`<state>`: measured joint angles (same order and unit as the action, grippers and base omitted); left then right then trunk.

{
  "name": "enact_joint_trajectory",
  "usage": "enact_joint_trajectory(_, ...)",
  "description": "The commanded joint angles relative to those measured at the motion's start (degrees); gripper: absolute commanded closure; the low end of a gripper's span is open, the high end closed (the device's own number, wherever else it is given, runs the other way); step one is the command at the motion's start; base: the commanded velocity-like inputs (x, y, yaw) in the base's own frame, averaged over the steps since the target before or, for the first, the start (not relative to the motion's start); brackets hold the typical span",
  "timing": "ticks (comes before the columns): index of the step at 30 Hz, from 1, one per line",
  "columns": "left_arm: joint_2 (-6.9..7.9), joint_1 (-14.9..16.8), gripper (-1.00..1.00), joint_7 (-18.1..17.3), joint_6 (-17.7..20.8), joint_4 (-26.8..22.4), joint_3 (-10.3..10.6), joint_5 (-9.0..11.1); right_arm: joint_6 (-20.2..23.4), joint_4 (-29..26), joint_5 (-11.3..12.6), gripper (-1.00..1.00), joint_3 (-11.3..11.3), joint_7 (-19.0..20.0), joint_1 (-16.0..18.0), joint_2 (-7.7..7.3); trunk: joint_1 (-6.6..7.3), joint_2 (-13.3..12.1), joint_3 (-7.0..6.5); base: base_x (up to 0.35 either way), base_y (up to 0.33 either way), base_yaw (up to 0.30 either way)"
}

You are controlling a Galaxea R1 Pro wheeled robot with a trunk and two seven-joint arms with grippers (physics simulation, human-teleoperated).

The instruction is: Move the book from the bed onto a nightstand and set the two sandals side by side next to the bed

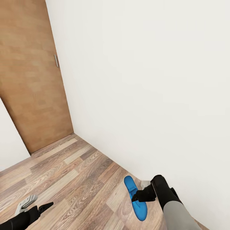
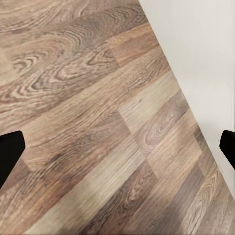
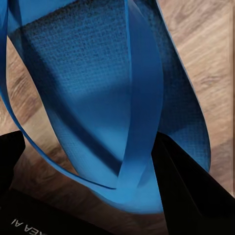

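Your right gripper [image 1: 136,196] was closed on a blue sandal [image 1: 135,198], one of the two you were asked to set by the bed. In the head view the sandal hung lengthwise over the wood-plank floor [image 1: 73,179], near the foot of the white wall [image 1: 143,80], its toe end pointing toward you. In the right wrist view the black fingers [image 3: 186,186] flanked the sandal's strap [image 3: 142,112], with the textured blue sole [image 3: 78,73] stretching away beyond them; whether the pinch was on the strap alone or on the sole's edge too, you could not tell.

Your left gripper [image 1: 36,207] hung low at the near left of the floor. The left wrist view showed its two dark fingertips [image 2: 10,152] far apart, spread wide, with bare planks between them and the white wall along one side.

No container was in sight, and nothing lay on the floor ahead. The floor ran as an open strip from you to the far corner, where a wooden door [image 1: 32,73] with a small metal handle [image 1: 56,60] stood beside the wall. The wall's base edge ran diagonally just beside your right arm, so room was tight on that side and free to your left.
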<state>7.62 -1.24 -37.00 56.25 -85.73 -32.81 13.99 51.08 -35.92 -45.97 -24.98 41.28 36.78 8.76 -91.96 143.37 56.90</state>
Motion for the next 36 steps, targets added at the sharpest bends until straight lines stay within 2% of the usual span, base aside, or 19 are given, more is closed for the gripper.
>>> enact_joint_trajectory(1, 0.00, 0.0, -1.00, -0.2, 0.3, 0.0, 0.0, 0.0, 0.2, -0.1, -0.5, 1.00, -0.4, 0.5, 0.0, 0.07, 0.03, 0.0, -0.18, 0.000, 0.000, 0.000)
enact_joint_trajectory(11, -0.39, 0.0, -1.00, -0.3, 0.3, 0.0, 0.2, -1.1, 0.1, 1.0, -0.6, 1.00, -0.5, 0.5, -0.1, 0.00, 0.29, -0.1, -2.40, 0.000, 0.000, 0.000)
enact_joint_trajectory(25, -0.67, 0.0, -1.00, -0.3, 0.3, 0.0, 0.4, -1.4, 0.1, 3.7, -0.5, 1.00, -0.6, 0.6, -0.1, -0.05, 3.36, -5.7, -4.91, 0.000, 0.000, 0.000)
enact_joint_trajectory(36, -0.67, 0.0, -1.00, -0.3, 0.3, 0.1, 0.3, -1.4, 0.1, 5.3, -0.5, 1.00, -0.6, 0.6, -0.2, -0.21, 3.36, -5.7, -4.91, 0.000, 0.000, 0.000)
